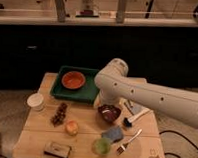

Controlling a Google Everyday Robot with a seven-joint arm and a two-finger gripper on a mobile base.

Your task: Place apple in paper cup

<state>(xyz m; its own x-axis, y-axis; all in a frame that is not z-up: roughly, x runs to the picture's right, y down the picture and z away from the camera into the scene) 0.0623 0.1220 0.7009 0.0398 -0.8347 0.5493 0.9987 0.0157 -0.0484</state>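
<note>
The apple (71,127), small and yellow-orange, lies on the wooden table (37,135) left of centre, with nothing touching it. The white paper cup (36,100) stands upright near the table's left edge, up and to the left of the apple. My white arm (142,93) reaches in from the right, and its bent end hangs over the right edge of the green tray (58,91). The gripper is hidden behind that bulky end of the arm, well to the right of the apple. Nothing shows in its hold.
Dark grapes (59,114) lie between cup and apple. An orange bowl (73,80) sits in the tray. A maroon bowl (109,113), blue sponge (112,134), green cup (101,146), fork (128,141) and white-handled brush (135,117) crowd the right half. A brown bar (57,150) lies at the front.
</note>
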